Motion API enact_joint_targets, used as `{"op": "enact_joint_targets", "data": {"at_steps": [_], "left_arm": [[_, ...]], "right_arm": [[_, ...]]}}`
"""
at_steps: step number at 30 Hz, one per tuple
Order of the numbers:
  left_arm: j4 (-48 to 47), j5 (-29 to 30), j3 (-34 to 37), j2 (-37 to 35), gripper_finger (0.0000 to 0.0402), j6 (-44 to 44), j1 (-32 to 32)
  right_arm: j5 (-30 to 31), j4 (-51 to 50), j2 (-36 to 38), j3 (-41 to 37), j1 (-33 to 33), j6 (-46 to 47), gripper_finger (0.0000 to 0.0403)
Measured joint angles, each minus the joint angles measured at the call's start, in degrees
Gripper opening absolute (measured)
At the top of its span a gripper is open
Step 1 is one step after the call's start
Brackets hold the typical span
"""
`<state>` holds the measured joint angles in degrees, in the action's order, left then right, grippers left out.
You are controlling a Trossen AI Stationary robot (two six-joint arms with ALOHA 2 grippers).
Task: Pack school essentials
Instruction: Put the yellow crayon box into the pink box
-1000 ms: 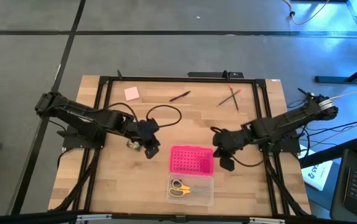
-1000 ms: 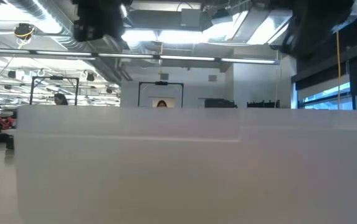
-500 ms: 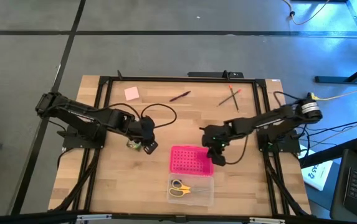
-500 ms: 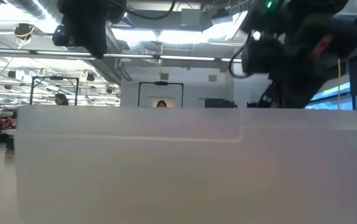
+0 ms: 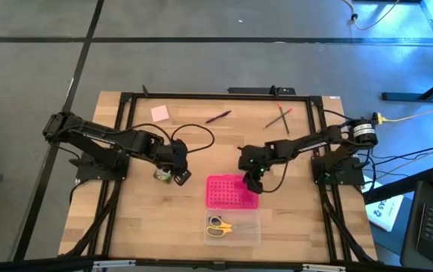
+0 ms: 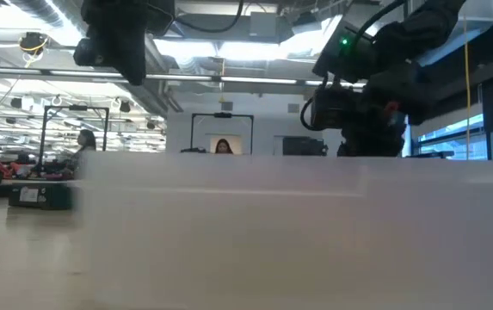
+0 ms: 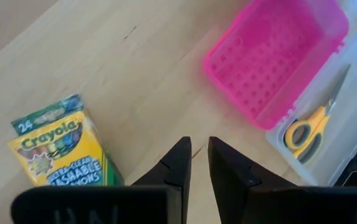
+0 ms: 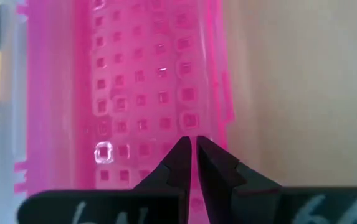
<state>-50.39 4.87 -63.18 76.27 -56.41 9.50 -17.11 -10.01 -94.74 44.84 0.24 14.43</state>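
The clear case [image 5: 233, 230] with the pink perforated lid [image 5: 231, 192] lies near the table's front middle. The yellow-handled scissors [image 5: 218, 227] lie inside it. My right gripper [image 5: 254, 183] is shut at the lid's far right part [image 8: 190, 124]. My left gripper [image 5: 180, 178] is slightly open, pointing down above the bare wood just right of the green-yellow crayon box [image 7: 60, 149], and touches nothing. The crayon box [image 5: 163, 175] rests on the table. The pink sticky-note pad [image 5: 159, 113], dark red pen [image 5: 218, 117] and red and green pencils [image 5: 279, 117] lie along the far side. My right gripper comes slanting down from the table's right, its shut fingertips [image 8: 181, 155] meeting the lid's perforated top near its right rim [image 8: 218, 112]. The tips hide the exact spot. The case stays flat on the table.
The dark frame rails [image 5: 125, 128] run along the table's left, right and far sides. A loose black cable [image 5: 193, 136] loops behind my left arm. Bare wood lies between the lid and the far items.
My right gripper has swung toward the table's left and come down from beside the case onto the pink lid's far right part, staying shut. The case has shifted a little in the low view. My left gripper has rolled slightly, staying beside the crayon box.
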Motion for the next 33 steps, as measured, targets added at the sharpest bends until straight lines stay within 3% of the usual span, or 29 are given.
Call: {"op": "enact_joint_targets", "data": {"at_steps": [7,13,21,33], "left_arm": [[-4.01,0.00,0.00,0.00,0.0044,-3.51,0.00],[-6.75,-0.01,0.00,0.00,0.0044,-7.78,0.00],[-7.72,-0.41,0.00,0.02,0.0043,-16.37,0.28],[-8.75,-3.05,0.00,0.02,0.0043,-20.08,2.69]], "right_arm": [[1.55,-0.02,-0.02,0.00,-2.80,-0.37,0.0030],[-7.24,-1.66,4.70,2.33,-4.66,-1.12,0.0030],[3.91,-5.90,14.54,7.59,-4.99,-5.98,0.0030],[2.59,-6.06,22.78,8.46,-4.95,-11.93,0.0030]]}}
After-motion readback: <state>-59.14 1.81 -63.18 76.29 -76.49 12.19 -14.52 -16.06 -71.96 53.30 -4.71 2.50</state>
